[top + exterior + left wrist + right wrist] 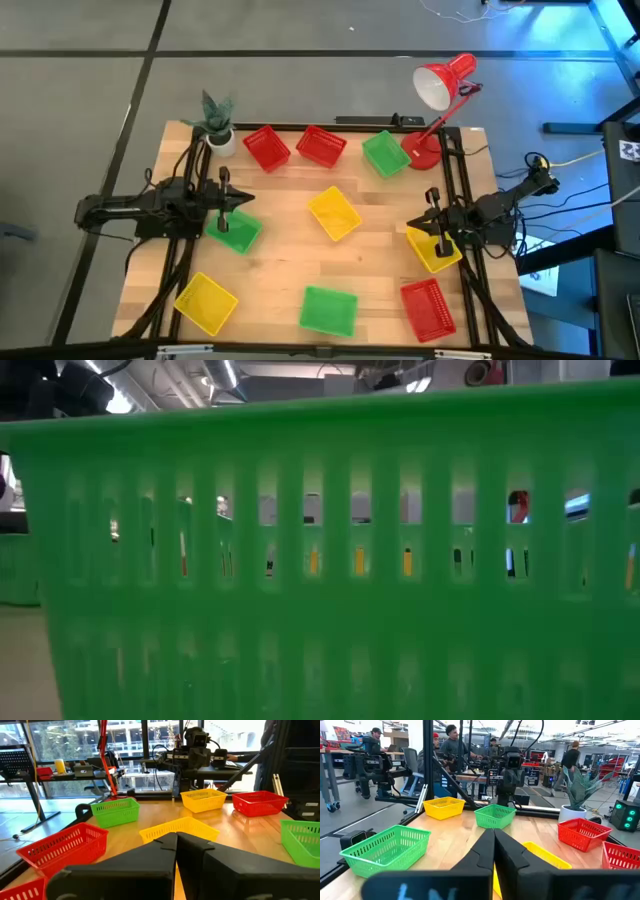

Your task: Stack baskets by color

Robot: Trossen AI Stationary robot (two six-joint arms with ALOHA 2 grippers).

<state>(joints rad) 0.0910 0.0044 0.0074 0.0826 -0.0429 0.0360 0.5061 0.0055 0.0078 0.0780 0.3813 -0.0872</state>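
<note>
Dark left claw [224, 205] and right claw [437, 218] hover closed above the baskets [333, 213].

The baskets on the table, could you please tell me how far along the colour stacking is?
Nothing looks stacked yet: all nine baskets lie singly, for example the red basket, the centre yellow basket and the near green basket. Nothing is in hand: the left gripper and the right gripper are shut and empty. All three colour stacks remain.

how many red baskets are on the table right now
3. Two red baskets sit side by side along the far edge, one nearer the potted plant, the other beside it. The third is at the near right corner. None looks hidden.
</note>
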